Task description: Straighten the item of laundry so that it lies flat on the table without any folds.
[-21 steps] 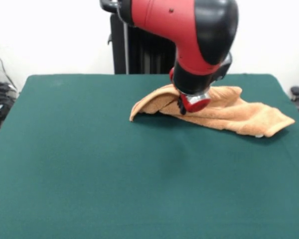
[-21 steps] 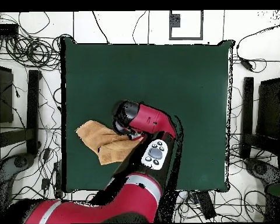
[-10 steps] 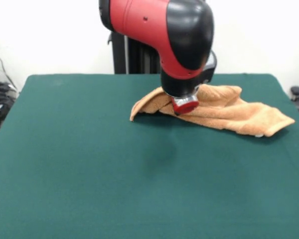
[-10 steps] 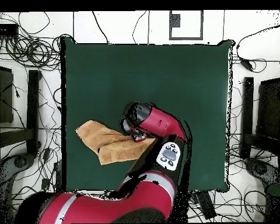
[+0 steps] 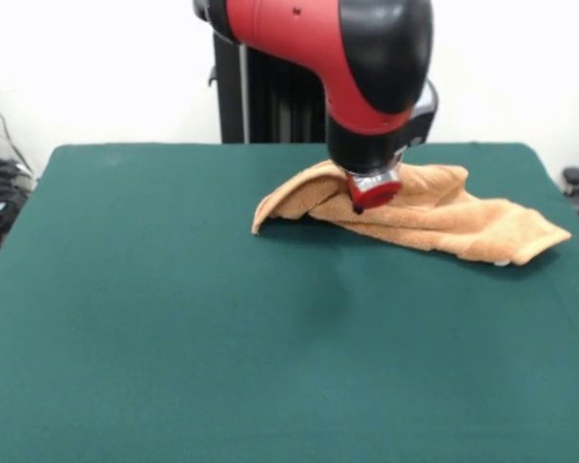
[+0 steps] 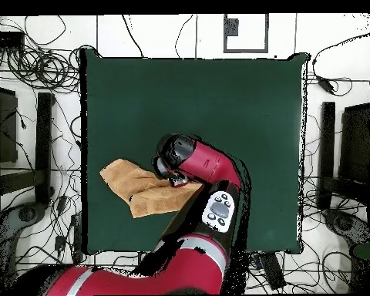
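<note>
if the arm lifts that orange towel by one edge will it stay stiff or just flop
Probably flops: the towel already lies in soft humps and folds on the table. Its terry pile looks grippy, so it likely drags on the felt-like top rather than slides. It seems light.

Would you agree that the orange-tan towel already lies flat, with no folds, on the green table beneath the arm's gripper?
Not quite: the towel is not flat. In the front view it is bunched, with a raised fold humped up beside the gripper. The rest holds: it is orange-tan and lies on the green table beneath the arm's gripper.
</note>
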`<state>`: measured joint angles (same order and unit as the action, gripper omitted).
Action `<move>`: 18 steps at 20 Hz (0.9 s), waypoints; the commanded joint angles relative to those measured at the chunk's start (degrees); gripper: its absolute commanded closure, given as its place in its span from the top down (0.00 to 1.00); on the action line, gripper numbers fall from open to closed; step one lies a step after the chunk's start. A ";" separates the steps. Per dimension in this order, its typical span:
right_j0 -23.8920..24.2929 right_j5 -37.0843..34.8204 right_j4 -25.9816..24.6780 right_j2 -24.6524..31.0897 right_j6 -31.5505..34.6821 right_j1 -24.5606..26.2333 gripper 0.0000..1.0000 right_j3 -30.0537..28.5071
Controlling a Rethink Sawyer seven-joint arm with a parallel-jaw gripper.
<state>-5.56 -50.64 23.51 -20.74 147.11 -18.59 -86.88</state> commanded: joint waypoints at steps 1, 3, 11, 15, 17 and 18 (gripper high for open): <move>-3.59 -2.12 1.44 4.82 12.65 1.37 0.00 -1.63; -3.78 -1.01 1.01 4.20 12.76 2.36 0.00 -0.79; -2.89 0.15 0.66 3.80 11.53 4.71 0.00 0.77; -1.10 -1.21 1.71 5.90 9.66 4.14 0.00 -0.32; -0.27 -2.02 2.15 6.87 8.73 3.64 0.00 -0.98; -0.26 -2.22 2.52 7.34 8.63 3.17 0.00 -1.49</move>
<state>-7.31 -50.64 23.40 -20.84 147.11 -18.40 -86.55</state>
